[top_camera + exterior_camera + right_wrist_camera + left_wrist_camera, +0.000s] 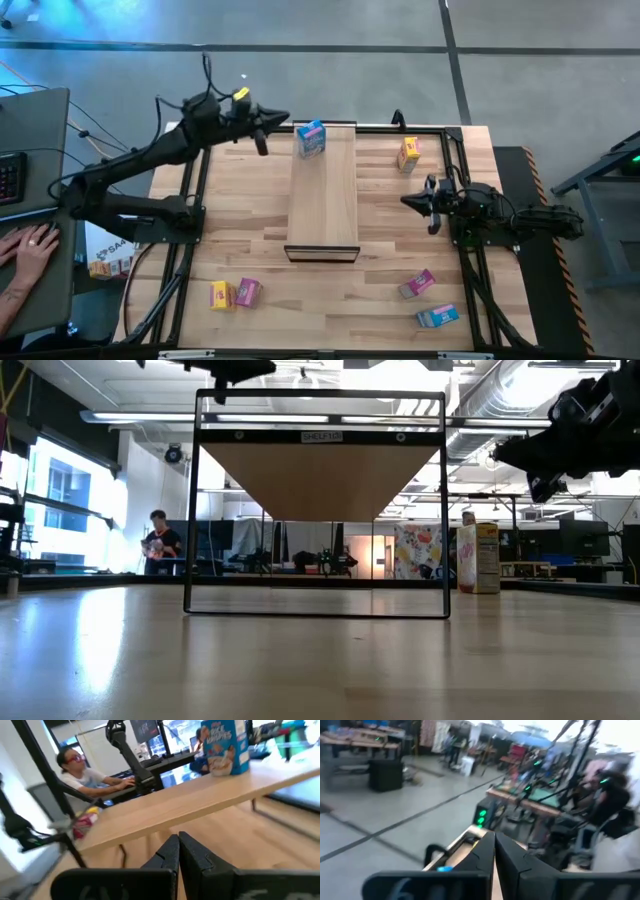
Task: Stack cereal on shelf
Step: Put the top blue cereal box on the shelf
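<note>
- Left gripper (262,135): jaws closed on nothing, raised near the tabletop's far edge, just left of the blue cereal box (311,138).
- Right gripper (430,206): jaws closed and empty, moving right of the shelf (323,200).
- Progress: one blue box stands on the shelf's far end; five remain on the tabletop (240,190), so most work is left.
- Only the high view shows all boxes; the low view shows just the far yellow box (479,558).

My fingers (178,851) matt black plastic, surface (240,220) of striped butcher-block wood with satin sheen, shelf (323,200) smoother pale wood at frame centre, cereal (311,139) in printed cardboard, frame (318,505) dark metal.
</note>
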